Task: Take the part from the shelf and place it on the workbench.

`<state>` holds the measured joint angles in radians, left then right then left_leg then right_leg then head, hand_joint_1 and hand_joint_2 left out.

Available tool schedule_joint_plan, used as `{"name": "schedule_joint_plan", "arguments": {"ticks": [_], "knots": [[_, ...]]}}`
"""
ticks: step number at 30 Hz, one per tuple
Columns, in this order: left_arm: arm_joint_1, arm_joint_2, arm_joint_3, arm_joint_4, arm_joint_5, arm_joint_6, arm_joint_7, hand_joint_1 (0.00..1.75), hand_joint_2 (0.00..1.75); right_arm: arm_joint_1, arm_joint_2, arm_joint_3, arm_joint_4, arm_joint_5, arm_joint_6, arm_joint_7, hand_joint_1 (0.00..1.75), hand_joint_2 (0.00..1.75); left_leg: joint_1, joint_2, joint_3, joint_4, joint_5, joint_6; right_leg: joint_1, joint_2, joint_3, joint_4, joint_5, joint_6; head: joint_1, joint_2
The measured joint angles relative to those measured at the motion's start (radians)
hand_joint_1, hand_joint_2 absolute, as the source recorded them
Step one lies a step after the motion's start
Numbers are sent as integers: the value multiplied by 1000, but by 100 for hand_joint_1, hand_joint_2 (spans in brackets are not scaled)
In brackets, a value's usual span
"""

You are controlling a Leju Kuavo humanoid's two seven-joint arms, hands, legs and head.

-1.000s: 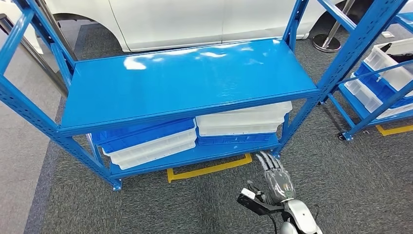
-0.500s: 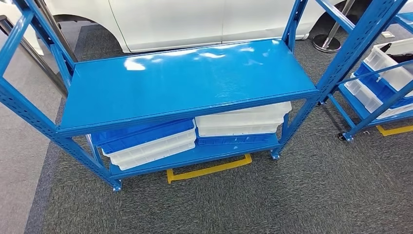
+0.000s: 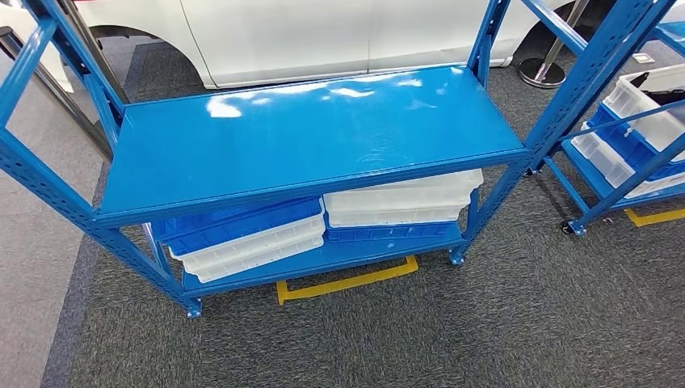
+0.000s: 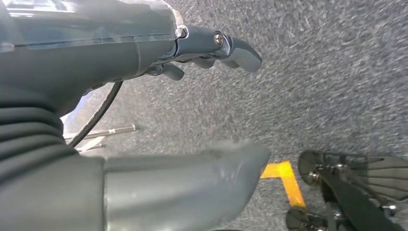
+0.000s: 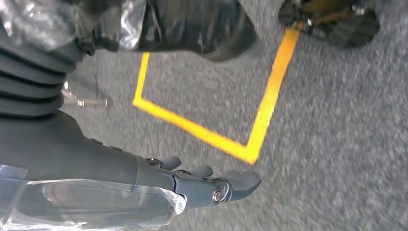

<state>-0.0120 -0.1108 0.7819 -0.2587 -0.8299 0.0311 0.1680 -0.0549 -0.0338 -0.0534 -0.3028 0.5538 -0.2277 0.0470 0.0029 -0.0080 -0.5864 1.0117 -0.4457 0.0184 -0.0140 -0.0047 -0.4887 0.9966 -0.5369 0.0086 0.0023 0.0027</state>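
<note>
Under glossy blue steel shelf: stacked flat plastic trays; speckled grey carpet.

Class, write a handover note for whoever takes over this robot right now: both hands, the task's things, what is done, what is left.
Left hand: open, holds nothing, hangs over the grey carpet.
Right hand: open, holds nothing, above the same carpet.
Blue metal shelf: straight ahead, with stacked blue and white plastic trays on its lower level.
Done: nothing; no part is in hand.
Left: find the part (I cannot tell where it lies), grip it, carry it to the workbench.
</note>
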Motion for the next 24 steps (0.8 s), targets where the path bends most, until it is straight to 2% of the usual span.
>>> {"name": "schedule_joint_plan", "arguments": {"ticks": [15,24], "knots": [[75,44,-353,-58,378,-14,-76,0,0,89,10,6,-23,-250,105,-19,0,0,0,0,1,0,-1,-1,0,0,1,0,0,0,0,0],[111,64,-531,-84,590,-19,-118,0,0,134,14,16,-44,-391,162,-31,0,0,0,0,1,0,-1,-1,0,0,1,0,-1,-1,0,0]]}}
